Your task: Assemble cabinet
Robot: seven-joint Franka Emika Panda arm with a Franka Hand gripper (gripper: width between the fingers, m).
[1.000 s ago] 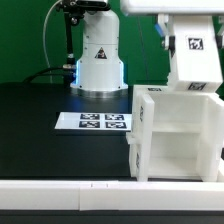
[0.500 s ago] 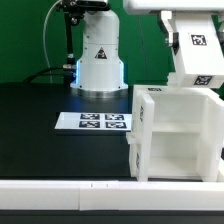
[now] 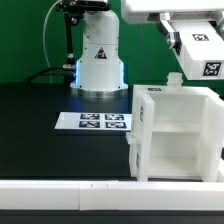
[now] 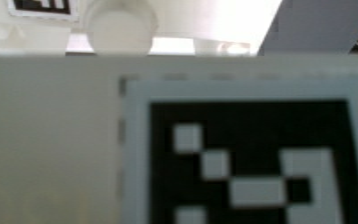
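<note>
The cabinet body [image 3: 175,135] is a white open box with a shelf inside, standing at the exterior view's right near the front. My gripper [image 3: 172,27] hangs from the arm at the top right. It holds a white box-shaped block [image 3: 200,55] with black-and-white tags, tilted in the air above the box's back edge. One finger shows at the block's left side. The wrist view is filled by a white tagged face [image 4: 60,140] very close up, with one large tag [image 4: 247,160] on it.
The marker board [image 3: 93,122] lies flat on the black table [image 3: 40,120] to the left of the box. The white robot base [image 3: 98,60] stands behind it, with cables at the back left. A white bar [image 3: 90,190] runs along the front edge.
The held block has tilted. The box has not moved.
</note>
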